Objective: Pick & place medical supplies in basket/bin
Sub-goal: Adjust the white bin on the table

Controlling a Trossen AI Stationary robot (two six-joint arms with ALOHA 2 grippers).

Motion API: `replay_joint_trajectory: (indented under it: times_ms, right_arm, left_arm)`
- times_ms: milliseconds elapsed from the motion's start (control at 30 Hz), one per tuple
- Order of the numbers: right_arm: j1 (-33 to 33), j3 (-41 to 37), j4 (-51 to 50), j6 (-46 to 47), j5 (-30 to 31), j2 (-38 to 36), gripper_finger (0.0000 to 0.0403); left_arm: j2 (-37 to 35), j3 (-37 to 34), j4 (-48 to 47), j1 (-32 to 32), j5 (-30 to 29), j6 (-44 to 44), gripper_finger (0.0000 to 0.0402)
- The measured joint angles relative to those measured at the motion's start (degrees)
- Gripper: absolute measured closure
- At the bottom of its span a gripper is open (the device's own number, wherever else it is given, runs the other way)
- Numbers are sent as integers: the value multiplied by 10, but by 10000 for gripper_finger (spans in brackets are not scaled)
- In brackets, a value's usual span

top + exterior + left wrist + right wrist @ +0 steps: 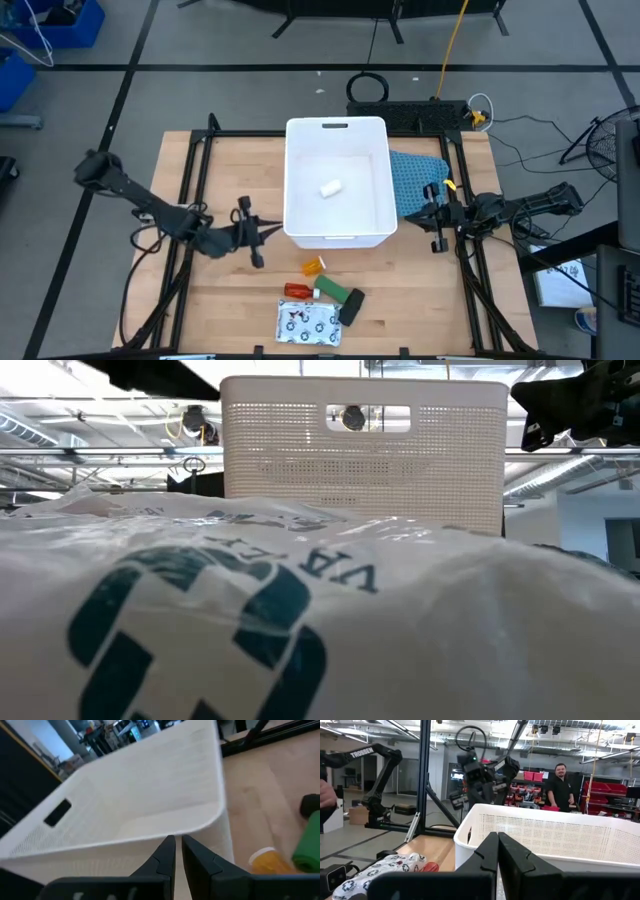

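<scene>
Light wood table (230,290) w/ black frame rails along its sides. Blue-green mesh cloth (418,180) lies on the table's far right part, partly tucked under a bigger object. Beyond the table: grey floor w/ dark tape lines, a black cable coil (367,86), a yellow cable (453,45) running down to a black strip (425,112), blue bins (62,22) at far left. In the right wrist view, a person in a dark shirt (561,786) stands in the room by red bins (532,775); a black post (424,772) rises nearer.
</scene>
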Motion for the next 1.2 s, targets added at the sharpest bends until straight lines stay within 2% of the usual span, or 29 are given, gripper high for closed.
replay_joint_trajectory:
  times_ms: [200,333,467,533,700,867,1033,1133,1200]
  right_arm:
    - [0,0,0,0,0,0,403]
    - [0,0,-2,9,8,18,403]
    - [0,0,4,13,97,41,403]
    - [0,4,4,14,118,44,403]
    - [1,17,8,14,103,45,403]
    - [1,18,18,14,98,45,403]
    - [3,43,30,3,12,49,403]
    - [15,81,-21,-4,24,64,403]
    - [25,111,-67,-11,57,80,403]
  left_arm:
    - [-1,17,-2,-26,-53,15,366]
    - [-14,17,-6,-38,-61,18,366]
    - [-27,17,-30,-58,-84,19,366]
    - [-33,17,-47,-73,-108,19,366]
    - [-47,17,-73,-108,-149,7,366]
    - [-50,15,-110,-117,-170,-23,366]
    - [-76,-44,-116,-88,-213,-73,366]
    - [-126,-82,-113,-64,-211,-107,366]
    - [-165,-106,-106,-54,-209,-125,366]
